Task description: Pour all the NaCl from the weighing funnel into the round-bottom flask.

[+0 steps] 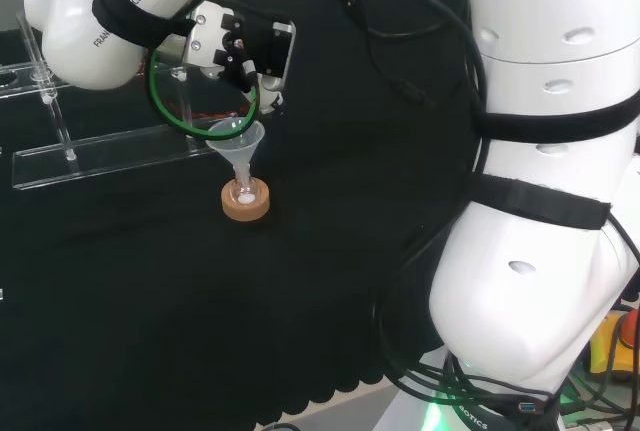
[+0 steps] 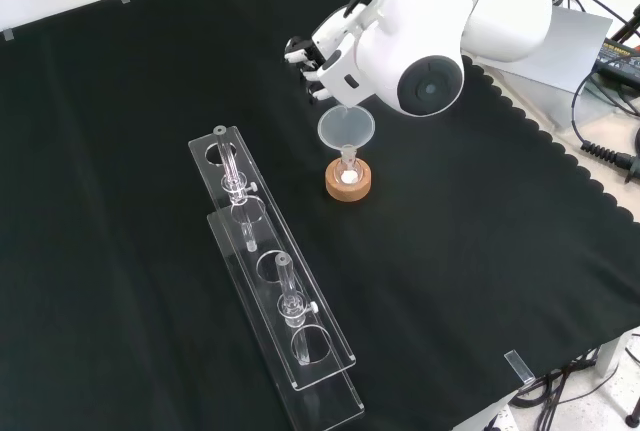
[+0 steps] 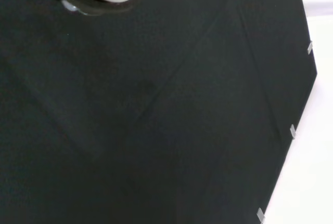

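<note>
Head view: funnel [image 1: 238, 143] seated stem-down in flask [image 1: 244, 192] on cork ring [image 1: 246, 203], mid-cloth. Hand [image 1: 240, 48] just above funnel rim; whether it grips anything cannot be told. Risk: hand nudging the funnel, tipping flask, spilling salt.

One clear conical funnel [image 2: 346, 129], one round cork ring stand [image 2: 349, 181], one long clear acrylic rack [image 2: 270, 273], one black-and-white hand [image 2: 318, 59].
</note>
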You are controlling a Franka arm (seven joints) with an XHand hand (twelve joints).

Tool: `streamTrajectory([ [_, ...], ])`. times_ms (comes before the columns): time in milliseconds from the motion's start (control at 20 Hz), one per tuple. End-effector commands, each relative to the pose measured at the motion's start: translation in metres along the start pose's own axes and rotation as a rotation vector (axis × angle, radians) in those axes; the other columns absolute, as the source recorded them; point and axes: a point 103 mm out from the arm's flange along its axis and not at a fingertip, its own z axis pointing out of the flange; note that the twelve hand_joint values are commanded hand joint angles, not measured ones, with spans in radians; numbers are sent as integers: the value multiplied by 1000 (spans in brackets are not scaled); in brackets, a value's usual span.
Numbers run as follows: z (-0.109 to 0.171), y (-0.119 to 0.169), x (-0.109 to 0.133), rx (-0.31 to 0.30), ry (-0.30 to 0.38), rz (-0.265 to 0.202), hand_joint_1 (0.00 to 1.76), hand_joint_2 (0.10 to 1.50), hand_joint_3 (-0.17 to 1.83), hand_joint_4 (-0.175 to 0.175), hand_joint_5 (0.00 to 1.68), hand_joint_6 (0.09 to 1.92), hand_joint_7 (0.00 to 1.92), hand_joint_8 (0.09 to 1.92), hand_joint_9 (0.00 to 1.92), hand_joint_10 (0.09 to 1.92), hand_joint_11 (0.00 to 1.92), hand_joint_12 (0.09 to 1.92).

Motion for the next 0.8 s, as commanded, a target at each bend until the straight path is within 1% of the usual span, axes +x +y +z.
streamTrajectory([
  [50,-5,1,-1,7,-38,5,1109,784,458,164,1219,690,1160,438,1380,140,967,976],
  [400,-9,5,3,18,-99,2,1108,784,458,167,1218,692,1158,437,1380,138,966,975],
  [800,-13,4,4,35,-169,10,1107,784,458,170,1217,693,1158,436,1381,135,966,974],
])
